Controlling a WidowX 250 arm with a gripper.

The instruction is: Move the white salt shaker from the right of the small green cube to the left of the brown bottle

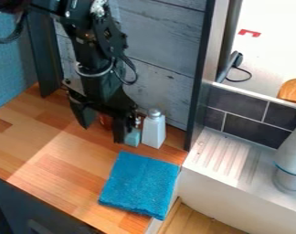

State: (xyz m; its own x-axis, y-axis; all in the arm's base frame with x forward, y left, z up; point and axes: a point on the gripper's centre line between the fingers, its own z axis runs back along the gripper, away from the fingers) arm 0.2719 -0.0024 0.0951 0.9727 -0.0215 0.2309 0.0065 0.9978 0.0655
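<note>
While the gripper (pixel 102 134) hangs wide open, apparently empty, we suppose the white bottle (pixel 153 131) and teal cube (pixel 133 137) stand near the wall (pixel 160 50) to leave the blue cloth (pixel 140 185) room.

The cloth (pixel 140 184) is bright blue, and the table (pixel 60 177) shows orange-brown wood in a patchwork of lighter and darker blocks. Pale grout lines cross the dark grey tiles (pixel 243 110); the shaker (pixel 153 131) is white with a grey top.

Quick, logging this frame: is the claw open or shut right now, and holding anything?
Claw: open, fingers spread apart, nothing visibly gripped.
</note>
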